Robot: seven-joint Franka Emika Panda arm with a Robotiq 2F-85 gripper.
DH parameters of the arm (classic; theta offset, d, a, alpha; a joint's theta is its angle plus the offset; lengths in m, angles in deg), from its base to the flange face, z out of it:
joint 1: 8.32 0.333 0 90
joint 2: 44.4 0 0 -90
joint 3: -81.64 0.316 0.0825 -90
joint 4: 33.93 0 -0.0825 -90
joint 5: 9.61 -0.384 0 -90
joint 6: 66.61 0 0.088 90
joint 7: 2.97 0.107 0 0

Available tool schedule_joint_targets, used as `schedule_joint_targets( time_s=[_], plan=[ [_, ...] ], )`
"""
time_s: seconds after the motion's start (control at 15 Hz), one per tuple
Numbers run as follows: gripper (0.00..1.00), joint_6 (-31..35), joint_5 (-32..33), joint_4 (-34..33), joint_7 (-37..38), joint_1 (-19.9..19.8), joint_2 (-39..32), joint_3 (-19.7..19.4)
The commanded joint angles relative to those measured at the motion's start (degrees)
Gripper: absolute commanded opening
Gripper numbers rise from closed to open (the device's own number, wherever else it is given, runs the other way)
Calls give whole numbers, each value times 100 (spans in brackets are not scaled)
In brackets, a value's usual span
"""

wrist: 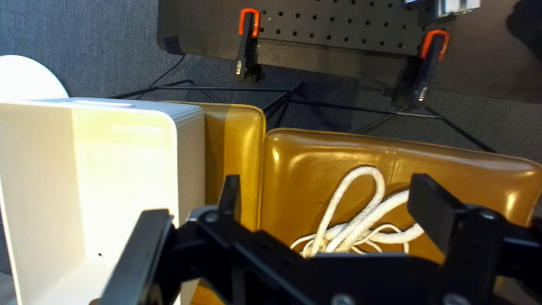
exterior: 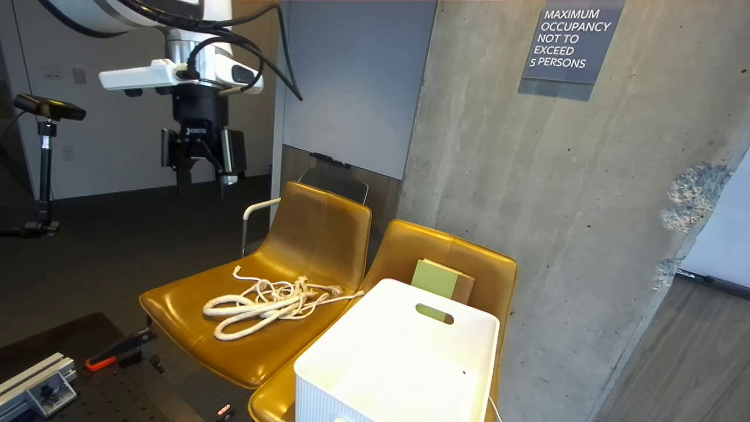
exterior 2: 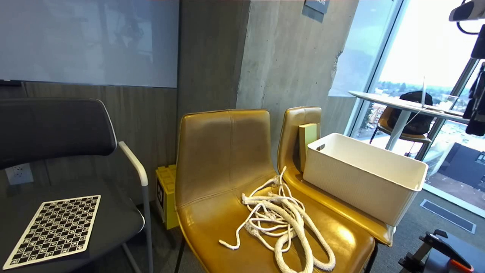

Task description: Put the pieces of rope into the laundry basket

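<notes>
My gripper (wrist: 328, 199) hangs released, jaws well apart, holding nothing. In an exterior view the rope (exterior: 284, 303) lies tangled on a chair (exterior: 181, 299) at the gripper's five o'clock; the wrist view puts the basket (wrist: 127, 169) at the rope's nine o'clock. I'd guess the rope is light, limp, hard to damage and not slippery, though loose ends may trail, so I'd pinch the thick bundle where strands cross. The chair looks smooth; in an exterior view a concrete wall (exterior: 527, 176) rises at its two o'clock.

I'm standing in an office, the meeting-room sort: there's a wide whiteboard (exterior 2: 89, 41), a sign (exterior: 573, 41) capping occupancy at five, and a white tabletop (exterior 2: 379, 99) beside tall windows (exterior 2: 420, 45) looking out from high up.
</notes>
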Motion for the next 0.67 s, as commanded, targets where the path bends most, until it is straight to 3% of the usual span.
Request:
schedule_joint_targets(
  time_s=[0.0, 0.27, 0.6],
  plan=[
    [100, 266, -323, 412, 637, 482, 494, 480],
    [100, 1147, -333, 256, 1364, 741, 208, 988],
    [100, 2637, 460, -390, 1851, 475, -1182, 1291]
  ],
)
